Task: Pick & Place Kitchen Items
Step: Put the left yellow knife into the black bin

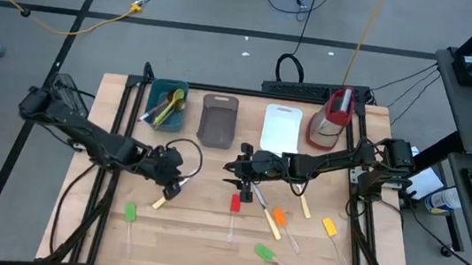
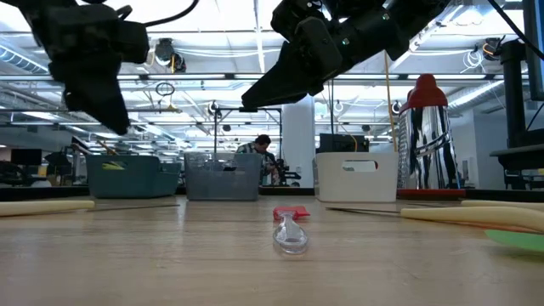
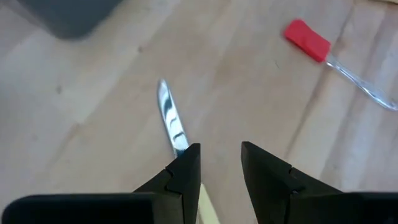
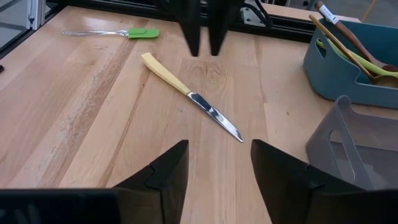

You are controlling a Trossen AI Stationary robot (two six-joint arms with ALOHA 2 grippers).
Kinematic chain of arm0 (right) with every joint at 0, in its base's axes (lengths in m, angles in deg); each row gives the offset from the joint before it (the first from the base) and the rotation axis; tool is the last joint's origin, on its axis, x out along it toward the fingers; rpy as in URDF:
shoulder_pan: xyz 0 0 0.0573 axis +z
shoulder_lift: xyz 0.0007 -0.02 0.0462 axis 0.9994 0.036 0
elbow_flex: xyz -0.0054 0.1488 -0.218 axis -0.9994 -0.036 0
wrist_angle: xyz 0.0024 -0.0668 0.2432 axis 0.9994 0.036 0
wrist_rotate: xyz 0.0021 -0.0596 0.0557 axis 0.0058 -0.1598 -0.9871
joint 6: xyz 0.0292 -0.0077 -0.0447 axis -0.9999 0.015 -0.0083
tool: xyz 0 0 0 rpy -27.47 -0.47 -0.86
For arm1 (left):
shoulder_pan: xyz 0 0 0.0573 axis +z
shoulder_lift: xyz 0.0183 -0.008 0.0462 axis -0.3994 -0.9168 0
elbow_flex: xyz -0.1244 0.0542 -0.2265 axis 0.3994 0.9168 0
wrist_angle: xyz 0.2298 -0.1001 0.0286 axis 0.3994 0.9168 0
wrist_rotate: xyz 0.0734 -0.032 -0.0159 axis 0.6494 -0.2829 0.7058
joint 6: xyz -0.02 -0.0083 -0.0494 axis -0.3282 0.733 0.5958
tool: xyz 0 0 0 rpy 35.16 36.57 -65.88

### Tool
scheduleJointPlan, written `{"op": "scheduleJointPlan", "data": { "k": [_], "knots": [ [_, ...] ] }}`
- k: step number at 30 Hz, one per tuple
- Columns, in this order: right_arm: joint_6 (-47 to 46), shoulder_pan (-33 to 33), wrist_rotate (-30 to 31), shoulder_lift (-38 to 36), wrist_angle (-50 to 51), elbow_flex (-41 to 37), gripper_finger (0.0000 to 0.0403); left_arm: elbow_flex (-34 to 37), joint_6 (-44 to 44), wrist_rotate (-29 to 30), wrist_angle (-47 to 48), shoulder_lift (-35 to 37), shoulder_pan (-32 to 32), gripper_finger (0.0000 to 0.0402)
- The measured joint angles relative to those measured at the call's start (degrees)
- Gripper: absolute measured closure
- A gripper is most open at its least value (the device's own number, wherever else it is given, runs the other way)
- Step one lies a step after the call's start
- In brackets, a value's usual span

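A pale-handled knife (image 4: 189, 95) lies flat on the wooden table, its blade (image 3: 170, 118) pointing toward the grey tub. My left gripper (image 3: 221, 149) hangs open just above the knife's handle end (image 1: 159, 202) with nothing between its fingers; the right wrist view shows it from the front (image 4: 205, 46). My right gripper (image 4: 217, 149) stands open at mid-table (image 1: 233, 172), facing the knife from the right and holding nothing. A red spatula (image 1: 235, 206), an orange one (image 1: 280, 218) and green ones (image 1: 130, 213) lie flat near the front.
Along the far edge stand a teal tub (image 1: 166, 105) holding several utensils, a grey tub (image 1: 218, 120), a white tub (image 1: 281, 129) and a red-and-silver jug (image 1: 331, 121). More utensils lie at the front right (image 1: 330, 226) (image 1: 265, 254). A person shows in the room beyond (image 2: 263, 153).
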Motion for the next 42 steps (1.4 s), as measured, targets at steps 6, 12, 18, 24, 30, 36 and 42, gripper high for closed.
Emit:
{"op": "scheduleJointPlan", "data": {
  "k": [6,12,18,24,30,36,42],
  "knots": [
    [0.0,0.0,0.0,0.0,0.0,0.0,0.0238,0.0,11.5,0.0,1.8,-3.2,-4.1,0.0284],
    [0.0,0.0,0.0,0.0,0.0,0.0,0.0238,0.0,17.6,-2.1,3.2,-8.4,-6.5,0.0284],
    [0.0,0.0,0.0,0.0,0.0,0.0,0.0238,0.0,19.3,-2.6,2.8,-12.9,-7.0,0.0284],
    [0.0,0.0,0.0,0.0,0.0,0.0,0.0238,0.0,21.7,-2.6,2.8,-17.1,-7.0,0.0284],
    [0.0,0.0,0.0,0.0,0.0,0.0,0.0238,0.0,22.4,-2.8,2.4,-19.7,-6.9,0.0284],
    [0.0,0.0,0.0,0.0,0.0,0.0,0.0238,0.0,23.4,-2.8,2.0,-19.9,-6.7,0.0284],
    [0.0,0.0,0.0,0.0,0.0,0.0,0.0238,0.0,23.4,-3.1,1.6,-19.9,-6.1,0.0284]
  ]
}}
